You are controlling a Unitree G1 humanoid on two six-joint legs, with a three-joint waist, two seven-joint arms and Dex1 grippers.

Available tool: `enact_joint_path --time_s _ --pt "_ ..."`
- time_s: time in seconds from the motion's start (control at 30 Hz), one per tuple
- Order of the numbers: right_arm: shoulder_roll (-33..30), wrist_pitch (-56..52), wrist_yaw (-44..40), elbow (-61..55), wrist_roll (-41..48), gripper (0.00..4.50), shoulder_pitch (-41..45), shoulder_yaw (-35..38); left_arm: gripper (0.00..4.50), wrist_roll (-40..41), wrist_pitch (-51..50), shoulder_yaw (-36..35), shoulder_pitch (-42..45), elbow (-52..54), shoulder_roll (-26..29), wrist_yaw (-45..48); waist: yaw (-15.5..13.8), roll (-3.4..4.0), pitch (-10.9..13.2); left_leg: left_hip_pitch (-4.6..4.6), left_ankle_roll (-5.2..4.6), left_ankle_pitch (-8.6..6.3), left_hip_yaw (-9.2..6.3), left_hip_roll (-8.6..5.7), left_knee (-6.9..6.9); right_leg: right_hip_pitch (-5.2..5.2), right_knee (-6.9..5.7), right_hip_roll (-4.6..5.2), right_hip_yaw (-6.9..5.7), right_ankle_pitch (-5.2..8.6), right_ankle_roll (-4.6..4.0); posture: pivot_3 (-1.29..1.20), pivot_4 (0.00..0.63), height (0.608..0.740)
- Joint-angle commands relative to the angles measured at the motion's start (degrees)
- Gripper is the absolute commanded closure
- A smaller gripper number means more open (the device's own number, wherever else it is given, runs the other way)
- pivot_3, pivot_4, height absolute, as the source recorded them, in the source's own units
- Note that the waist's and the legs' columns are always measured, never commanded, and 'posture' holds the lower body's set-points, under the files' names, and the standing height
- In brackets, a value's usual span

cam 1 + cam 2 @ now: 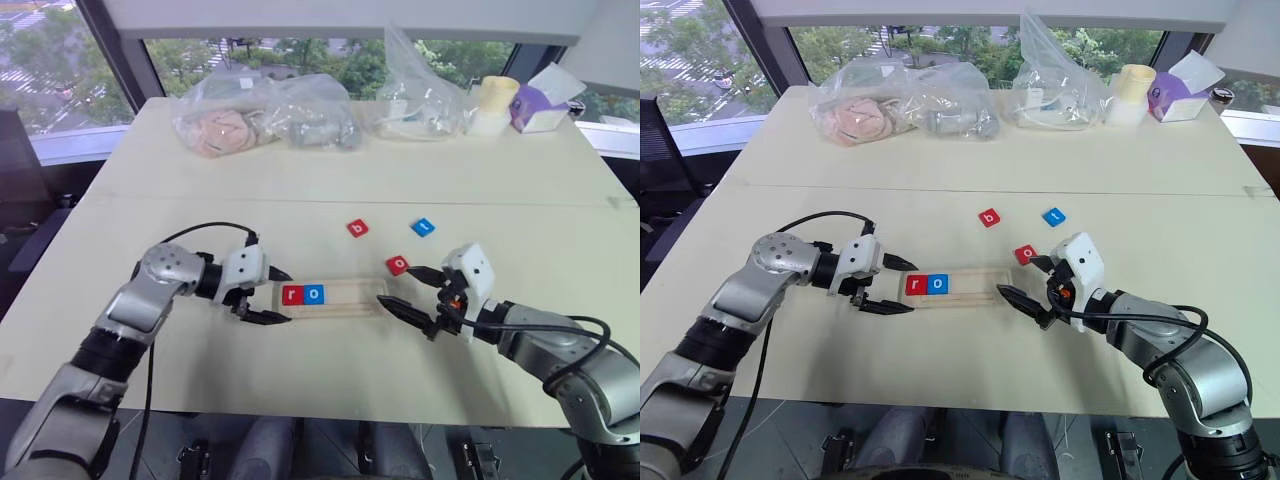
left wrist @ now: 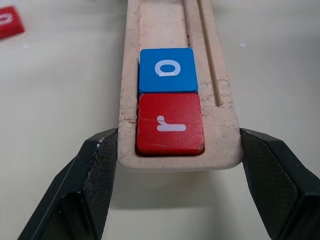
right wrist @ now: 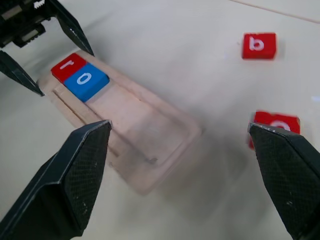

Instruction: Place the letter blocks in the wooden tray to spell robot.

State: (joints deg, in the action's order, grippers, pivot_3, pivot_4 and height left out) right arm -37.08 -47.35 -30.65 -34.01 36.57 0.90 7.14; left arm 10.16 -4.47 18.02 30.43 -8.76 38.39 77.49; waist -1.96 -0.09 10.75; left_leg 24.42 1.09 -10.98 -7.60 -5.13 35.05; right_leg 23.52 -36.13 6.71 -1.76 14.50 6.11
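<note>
Tray (image 1: pixel 350 292) sits mid-counter (image 1: pixel 300 190), red r (image 1: pixel 291 294) and blue o (image 1: pixel 315 294) seated at its left end. Left claw (image 1: pixel 281 297) is clamped on that end, steadying it. Right claw (image 1: pixel 398 286) is spread wide, empty. I judge the b tile (image 1: pixel 357 228) comes next: reach, pinch, seat it beside the o.

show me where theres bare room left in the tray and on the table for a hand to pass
The wooden tray is free right of the blue o. Bare table lies between the red b and the bags. It is crowded around both tray ends, by each end effector.
</note>
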Motion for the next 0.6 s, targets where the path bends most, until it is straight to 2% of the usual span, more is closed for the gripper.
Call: enact_joint_path --time_s 0.03,0.27,0.33,0.37,0.6 --pt "0.4 0.7 1.1 -3.6 0.1 0.00 -1.1 1.0 1.36 -2.2 3.4 1.4 2.6 -4.0 -1.1 1.7 0.0 -0.01 0.0 0.00 -0.01 0.00 0.00 0.00 -0.01 0.01 0.00 -0.01 0.00 0.01 0.02 0.00 0.150 0.740" --pt "0.2 1.0 2.6 -3.9 -0.3 0.00 -1.8 2.2 1.36 -3.8 2.5 1.5 2.4 -7.0 -3.7 0.4 -0.1 -0.01 0.0 0.00 -0.02 0.00 -0.02 0.00 0.07 -0.03 -0.03 -0.05 -0.01 -0.08 0.17 0.00 0.150 0.740" --pt "0.3 0.9 3.0 -3.9 -0.3 0.00 -1.5 1.9 0.32 -3.2 0.6 1.4 2.0 -6.7 -4.0 0.7 -0.1 -0.01 0.0 -0.02 -0.02 0.00 -0.02 0.00 0.09 -0.06 -0.03 -0.05 -0.01 -0.07 0.16 0.00 0.150 0.740" --pt "0.3 0.8 3.1 -3.8 -0.4 0.00 -1.2 1.7 0.03 -3.0 0.1 1.4 1.9 -6.5 -4.1 0.7 -0.1 -0.01 0.0 -0.03 -0.02 0.00 -0.03 0.00 0.09 -0.07 -0.03 -0.05 -0.01 -0.07 0.16 0.00 0.150 0.740" --pt "0.2 -1.4 5.0 0.3 -1.3 0.00 5.4 0.4 0.03 -5.1 1.0 -0.1 1.4 -5.1 -2.8 -2.6 -0.1 -0.01 0.0 -0.05 -0.02 0.01 -0.04 0.00 0.11 -0.09 -0.04 -0.05 -0.01 -0.08 0.16 0.00 0.150 0.740"
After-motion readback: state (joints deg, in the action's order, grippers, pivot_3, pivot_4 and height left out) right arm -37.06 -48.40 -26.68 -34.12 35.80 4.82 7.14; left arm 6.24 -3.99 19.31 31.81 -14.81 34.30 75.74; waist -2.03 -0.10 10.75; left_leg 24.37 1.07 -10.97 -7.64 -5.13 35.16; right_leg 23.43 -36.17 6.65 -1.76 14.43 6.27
